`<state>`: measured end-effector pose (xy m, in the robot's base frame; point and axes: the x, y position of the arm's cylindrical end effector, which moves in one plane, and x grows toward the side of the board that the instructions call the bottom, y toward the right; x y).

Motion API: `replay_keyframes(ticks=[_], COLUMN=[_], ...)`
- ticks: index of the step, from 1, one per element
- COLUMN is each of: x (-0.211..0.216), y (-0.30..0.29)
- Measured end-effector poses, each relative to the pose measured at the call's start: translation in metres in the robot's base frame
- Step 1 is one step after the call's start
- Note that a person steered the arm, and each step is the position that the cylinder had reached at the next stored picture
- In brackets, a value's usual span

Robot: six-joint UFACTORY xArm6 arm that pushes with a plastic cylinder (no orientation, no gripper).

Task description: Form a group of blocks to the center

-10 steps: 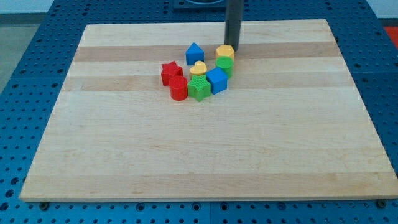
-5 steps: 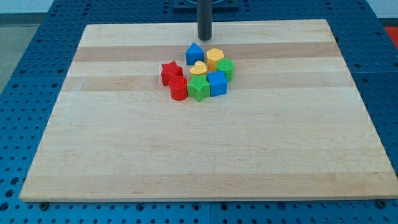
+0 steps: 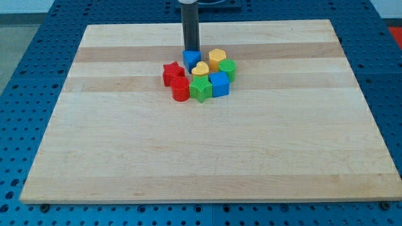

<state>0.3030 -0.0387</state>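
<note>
Several blocks sit in one tight cluster above the middle of the wooden board (image 3: 207, 150). My tip (image 3: 191, 50) stands at the top edge of the blue house-shaped block (image 3: 191, 60), touching it. Below it is the yellow heart (image 3: 200, 68), and to its right is the yellow hexagon (image 3: 217, 58). A green cylinder (image 3: 228, 68) and a blue cube (image 3: 219, 83) are on the cluster's right. A green star-like block (image 3: 201, 90) is at the bottom. A red star (image 3: 172, 73) and a red cylinder (image 3: 181, 90) are on the left.
The board lies on a blue perforated table (image 3: 25, 56) that shows on all sides. The rod's upper part (image 3: 190, 19) rises out of the view's top.
My tip moved left, from beside the yellow hexagon to the top of the blue house. The yellow hexagon shifted left into the cluster, and the green cylinder slightly down. The blue house moved slightly down and left.
</note>
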Motion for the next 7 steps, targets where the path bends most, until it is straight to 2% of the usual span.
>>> replay_keyframes(ticks=[1,2,3,4,6,7], x=[0.006,-0.010,0.010,0.046,0.073,0.073], y=[-0.004,-0.049,-0.103,-0.114,-0.093,-0.082])
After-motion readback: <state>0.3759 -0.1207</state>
